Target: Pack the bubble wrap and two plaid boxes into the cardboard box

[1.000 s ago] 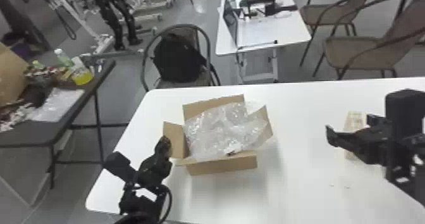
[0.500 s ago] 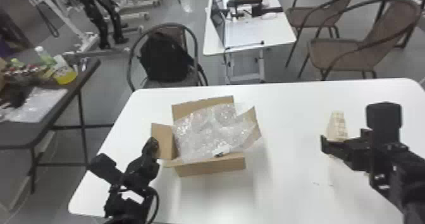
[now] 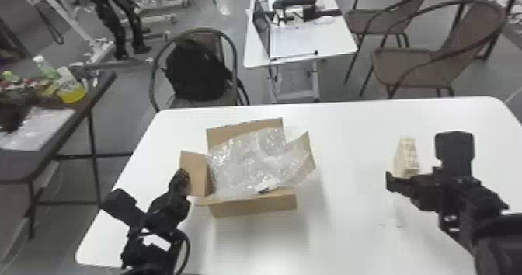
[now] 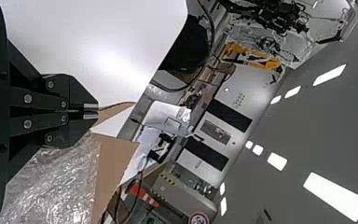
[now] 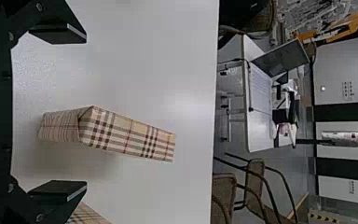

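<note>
The cardboard box stands open on the white table, with bubble wrap bulging between its raised flaps. My left gripper is at the left flap; in the left wrist view the left gripper is shut, its tips close to cardboard, contact unclear. A beige plaid box stands toward the right of the table, just beyond my right gripper. In the right wrist view the right gripper is open, the plaid box ahead between its fingers and untouched. Another plaid box lies partly behind one finger.
The white table has bare surface between the cardboard box and the plaid box. A dark side table with bottles is at the left. Past the far edge are a chair with a black backpack, a smaller desk and brown chairs.
The head view has swung slightly, sliding the whole scene leftward. My right gripper shows lower against the table and closer to the near side of the plaid box. The left gripper keeps its place at the flap.
</note>
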`<state>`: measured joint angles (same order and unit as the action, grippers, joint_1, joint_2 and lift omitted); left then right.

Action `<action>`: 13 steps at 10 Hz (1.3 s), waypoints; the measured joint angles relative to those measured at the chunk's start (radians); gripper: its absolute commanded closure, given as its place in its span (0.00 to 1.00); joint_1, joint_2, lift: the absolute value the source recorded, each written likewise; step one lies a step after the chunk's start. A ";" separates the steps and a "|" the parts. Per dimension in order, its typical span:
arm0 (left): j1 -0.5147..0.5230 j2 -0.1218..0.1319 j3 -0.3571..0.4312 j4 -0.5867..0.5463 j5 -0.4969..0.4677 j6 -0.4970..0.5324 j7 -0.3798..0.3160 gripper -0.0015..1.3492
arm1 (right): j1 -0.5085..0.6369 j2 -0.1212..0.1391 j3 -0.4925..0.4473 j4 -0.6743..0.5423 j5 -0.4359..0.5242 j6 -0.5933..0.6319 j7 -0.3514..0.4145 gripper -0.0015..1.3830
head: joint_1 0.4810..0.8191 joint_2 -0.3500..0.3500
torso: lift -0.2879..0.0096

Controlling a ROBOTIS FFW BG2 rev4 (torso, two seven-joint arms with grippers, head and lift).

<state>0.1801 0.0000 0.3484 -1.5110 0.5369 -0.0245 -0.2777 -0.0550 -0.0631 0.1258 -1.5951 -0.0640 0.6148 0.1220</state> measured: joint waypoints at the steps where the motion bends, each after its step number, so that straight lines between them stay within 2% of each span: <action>1: 0.000 0.000 0.000 0.000 0.000 0.000 -0.001 0.90 | -0.018 0.005 0.000 0.038 0.001 -0.011 -0.001 0.14 | 0.63 0.83 | 0.80; 2: -0.002 0.000 -0.001 0.000 0.000 0.002 -0.001 0.90 | -0.036 0.009 0.001 0.074 0.001 -0.024 -0.001 0.15 | 0.63 0.83 | 0.80; 3: -0.003 0.000 -0.001 0.001 0.000 0.003 -0.002 0.90 | -0.048 0.012 0.001 0.098 0.003 -0.034 -0.014 0.20 | 0.63 0.83 | 0.80; 4: -0.003 0.000 0.000 0.001 0.001 0.003 -0.003 0.90 | -0.054 0.014 0.001 0.107 0.007 -0.036 -0.030 0.42 | 0.63 0.82 | 0.80; 5: -0.003 0.000 0.001 0.001 0.001 0.004 -0.004 0.90 | -0.061 0.016 0.001 0.122 0.007 -0.036 -0.034 0.61 | 0.63 0.82 | 0.80; 11: 0.000 0.000 0.000 0.002 0.003 0.006 -0.006 0.90 | -0.062 0.020 0.002 0.138 0.003 -0.048 -0.038 0.63 | 0.63 0.82 | 0.80; 13: -0.001 0.000 0.000 0.002 0.003 0.006 -0.006 0.90 | -0.053 0.020 0.001 0.124 -0.002 -0.063 -0.038 0.69 | 0.63 0.83 | 0.80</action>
<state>0.1795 0.0000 0.3486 -1.5087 0.5400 -0.0184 -0.2837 -0.1080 -0.0430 0.1273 -1.4709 -0.0663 0.5513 0.0844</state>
